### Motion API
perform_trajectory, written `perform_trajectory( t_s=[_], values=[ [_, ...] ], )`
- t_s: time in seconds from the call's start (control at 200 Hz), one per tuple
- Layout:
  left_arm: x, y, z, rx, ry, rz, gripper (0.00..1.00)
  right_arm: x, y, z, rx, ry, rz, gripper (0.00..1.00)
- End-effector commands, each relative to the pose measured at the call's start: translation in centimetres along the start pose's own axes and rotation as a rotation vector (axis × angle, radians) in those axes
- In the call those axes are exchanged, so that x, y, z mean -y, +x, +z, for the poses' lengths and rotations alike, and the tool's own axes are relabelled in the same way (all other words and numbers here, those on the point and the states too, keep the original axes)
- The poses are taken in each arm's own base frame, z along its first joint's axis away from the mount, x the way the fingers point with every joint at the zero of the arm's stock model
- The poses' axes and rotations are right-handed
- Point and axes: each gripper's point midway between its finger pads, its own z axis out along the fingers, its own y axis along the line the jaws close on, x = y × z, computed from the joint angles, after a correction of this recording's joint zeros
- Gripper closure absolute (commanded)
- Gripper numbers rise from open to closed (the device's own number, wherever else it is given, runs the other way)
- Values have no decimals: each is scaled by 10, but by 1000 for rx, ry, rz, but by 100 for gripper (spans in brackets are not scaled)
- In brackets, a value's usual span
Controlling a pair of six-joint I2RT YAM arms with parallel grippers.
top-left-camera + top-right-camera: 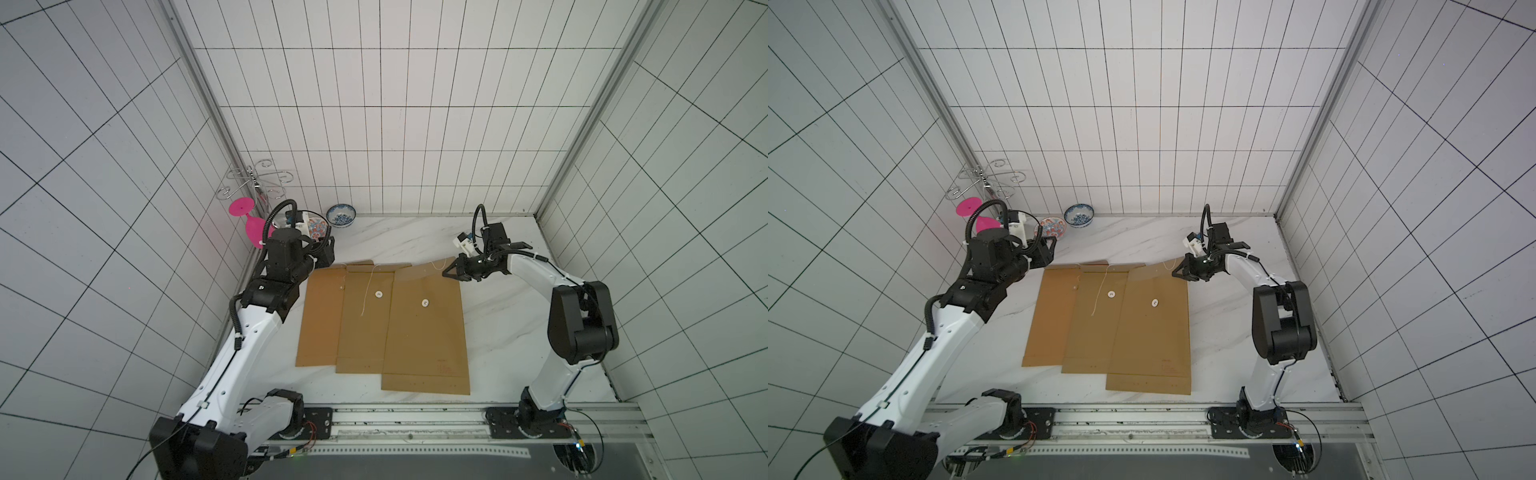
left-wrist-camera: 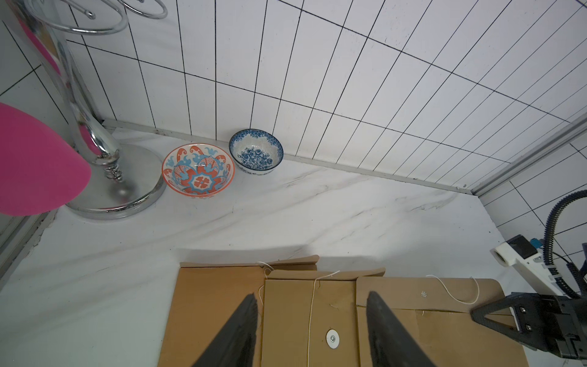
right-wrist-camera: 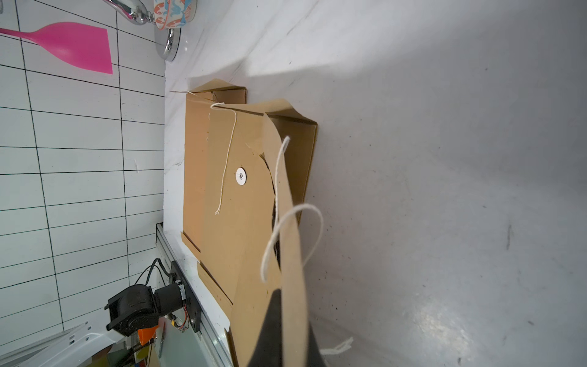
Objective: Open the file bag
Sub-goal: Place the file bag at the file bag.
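I read 12 o'clock as the back wall.

1. At 10 o'clock on the table [image 1: 519, 332] stands the rack [image 1: 253, 178]. A pink glass [image 1: 249, 224] hangs on it, foot up.
2. The left gripper [image 2: 312, 295] hovers near the 11 o'clock corner of the bags. Its jaws stand well apart and hold nothing.
3. At 11 o'clock, against the wall, sit the orange bowl [image 1: 319, 227] and the blue bowl [image 1: 340, 215], just beside each other.
4. Three bags lie flat at the table's centre, openings toward 12 o'clock. The middle bag [image 1: 361, 332] overlaps the left bag [image 1: 320, 320], and the right bag [image 1: 428, 340] overlaps the middle bag.
5. The middle bag's string [image 3: 228, 159] lies loose beside its button [image 1: 378, 294].
6. The right bag's flap [image 3: 290, 222] is lifted off the body. Its cord [image 2: 451, 290] loops free, and its disc [image 1: 424, 303] is bare.
7. The right gripper [image 1: 448, 271] sits at 1 o'clock of the right bag. Its jaws are closed tight on the flap's outer corner, holding it up.
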Motion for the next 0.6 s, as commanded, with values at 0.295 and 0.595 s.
perform_trajectory(
  t_s=[0.295, 0.595],
  values=[
    [4, 14, 5, -23, 51, 16, 30, 39, -28, 11, -7, 93, -91, 86],
    [-16, 16, -2, 30, -50, 20, 3, 69, -42, -11, 40, 304, -67, 12]
  ],
)
